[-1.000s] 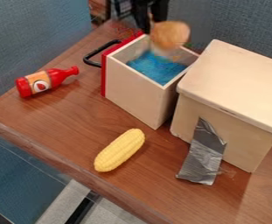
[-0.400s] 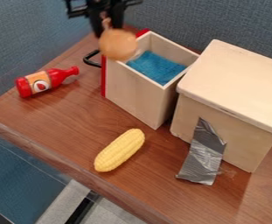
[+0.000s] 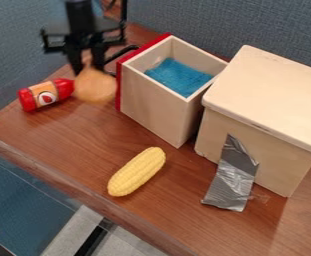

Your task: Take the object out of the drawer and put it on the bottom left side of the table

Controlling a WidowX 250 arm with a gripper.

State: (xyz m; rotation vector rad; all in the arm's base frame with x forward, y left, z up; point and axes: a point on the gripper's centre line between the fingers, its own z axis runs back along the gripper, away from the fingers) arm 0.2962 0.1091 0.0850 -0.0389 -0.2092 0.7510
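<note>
1. We are grasping the orange bulb (image 3: 95, 89) in our gripper (image 3: 88, 57), holding it between bottle (image 3: 45, 95) and drawer (image 3: 151, 102).
2. We are working over a brown wood-grain table (image 3: 71, 137).
3. We are seeing blue fabric partitions (image 3: 184, 20) beyond, grey flooring (image 3: 71, 232) below.

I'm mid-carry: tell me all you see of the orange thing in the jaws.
The orange thing is rounded and plain, narrowing at the top to a stem. The jaws hold it there, its round part hanging below. In view it sits between the drawer and the bottle, covering the bottle's neck; I can't tell whether it touches either. Its material is unclear.
</note>
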